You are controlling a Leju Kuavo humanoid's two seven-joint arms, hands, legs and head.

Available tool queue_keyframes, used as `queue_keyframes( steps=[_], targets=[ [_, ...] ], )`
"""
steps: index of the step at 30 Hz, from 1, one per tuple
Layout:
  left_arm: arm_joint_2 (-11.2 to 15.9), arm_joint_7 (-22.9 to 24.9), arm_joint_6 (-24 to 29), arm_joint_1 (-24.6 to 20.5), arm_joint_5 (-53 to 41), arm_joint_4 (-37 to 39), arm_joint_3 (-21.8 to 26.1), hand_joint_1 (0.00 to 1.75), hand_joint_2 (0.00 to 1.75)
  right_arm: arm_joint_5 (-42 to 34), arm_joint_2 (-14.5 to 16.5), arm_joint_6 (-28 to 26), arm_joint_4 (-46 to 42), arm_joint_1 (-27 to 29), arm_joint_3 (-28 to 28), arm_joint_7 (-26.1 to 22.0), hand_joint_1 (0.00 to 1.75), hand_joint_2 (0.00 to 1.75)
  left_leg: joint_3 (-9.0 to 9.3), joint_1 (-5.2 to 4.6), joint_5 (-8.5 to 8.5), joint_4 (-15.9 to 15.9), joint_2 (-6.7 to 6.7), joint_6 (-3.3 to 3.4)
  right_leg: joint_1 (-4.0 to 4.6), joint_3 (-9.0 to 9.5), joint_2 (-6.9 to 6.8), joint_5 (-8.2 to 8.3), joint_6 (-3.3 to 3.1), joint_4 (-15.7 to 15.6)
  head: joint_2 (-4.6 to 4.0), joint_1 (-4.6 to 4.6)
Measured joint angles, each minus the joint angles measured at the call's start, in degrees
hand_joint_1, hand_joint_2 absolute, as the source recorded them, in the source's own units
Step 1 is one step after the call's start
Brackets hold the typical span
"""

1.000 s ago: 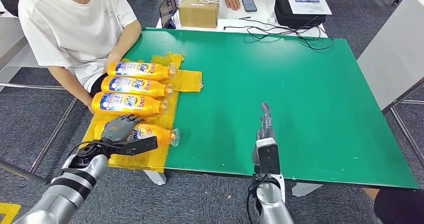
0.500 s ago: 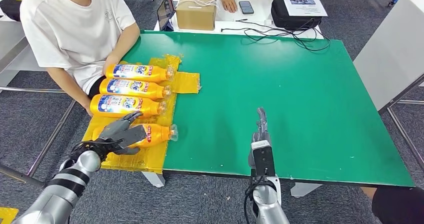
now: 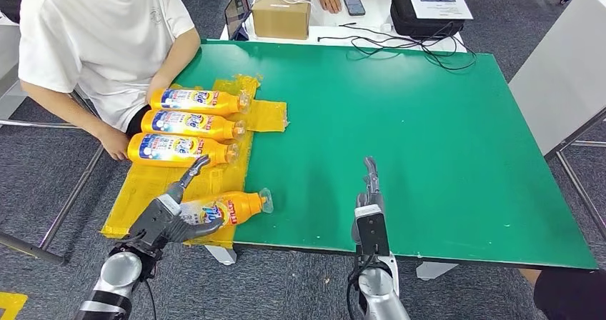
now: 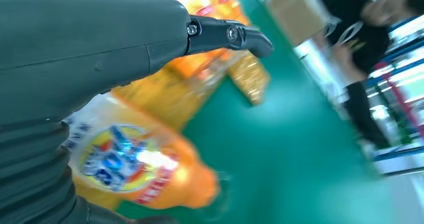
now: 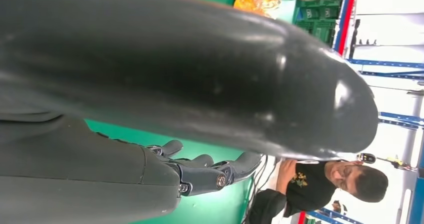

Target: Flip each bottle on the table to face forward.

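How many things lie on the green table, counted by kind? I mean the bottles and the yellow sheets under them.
Orange bottles: 4 (three in a row, one near the left hand at)
Yellow sheets: cannot count; they overlap
Total on the green table: 4 bottles plus the sheets

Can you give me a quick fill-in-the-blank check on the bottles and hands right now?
1. The left robot hand is near the bottle nearest the table's ____ edge.
2. Beyond it, ____ more bottles lie in a row.
3. All the bottles lie on ____ sheeting.
4. The right robot hand holds ____.

Missing words: front; three; yellow; nothing
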Motion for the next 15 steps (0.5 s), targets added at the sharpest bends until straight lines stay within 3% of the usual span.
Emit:
queue_keyframes(
  steps=[6, 15],
  targets=[
    [-2.48, -1.28, 0.21, 0.42, 1.50, -4.92, 0.66, 0.00, 1.75, 0.32, 0.00, -0.25, -0.69, 0.79, 0.00, 0.05, 0.00, 0.00, -0.13, 0.03, -0.01, -0.01, 0.02, -0.01, 0.06, -0.14, 0.01, -0.02, -0.01, 0.00, 0.00, -0.01],
    [-3.91, -1.75, 2.11, 0.45, 0.52, -6.94, 0.70, 0.00, 1.75, 1.15, 0.00, -0.33, -1.27, 1.26, 0.00, 0.15, 0.00, 0.00, -0.17, 0.04, -0.01, -0.01, 0.03, -0.01, 0.05, -0.18, 0.01, -0.02, -0.02, 0.00, 0.00, 0.00]
  ],
)
